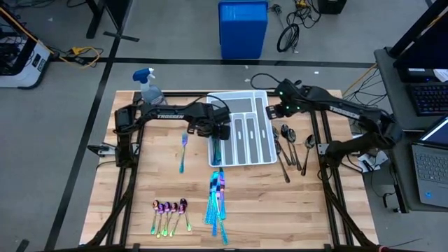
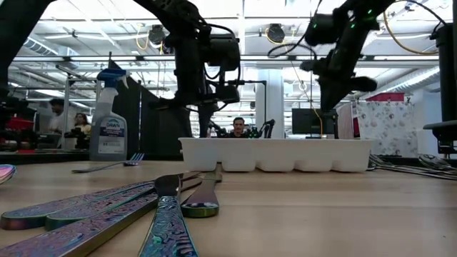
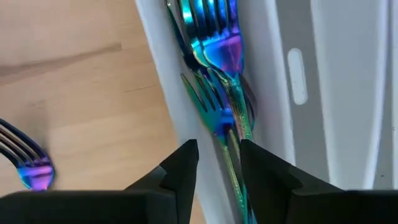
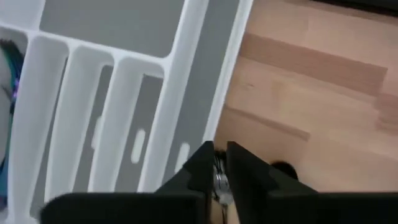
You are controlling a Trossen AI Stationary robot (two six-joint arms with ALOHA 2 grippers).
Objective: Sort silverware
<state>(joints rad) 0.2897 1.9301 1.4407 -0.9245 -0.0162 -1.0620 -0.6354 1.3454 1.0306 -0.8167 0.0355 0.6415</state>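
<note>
Now | left claw (image 3: 217,163) spread over tray forks (image 3: 221,81) | right claw (image 4: 219,163) above dark spoon (image 4: 219,182)

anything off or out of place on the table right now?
One oddity: a spray bottle stands at the table's far left corner, not cutlery. Otherwise nothing stands out: one fork lies alone left of the white tray, with the rest of the silverware in loose groups on the wood.

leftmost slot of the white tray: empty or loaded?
Loaded. The left wrist view shows iridescent blue-teal metal forks lying in the leftmost slot of the white compartmented plastic tray, with the left gripper open above them.
</note>
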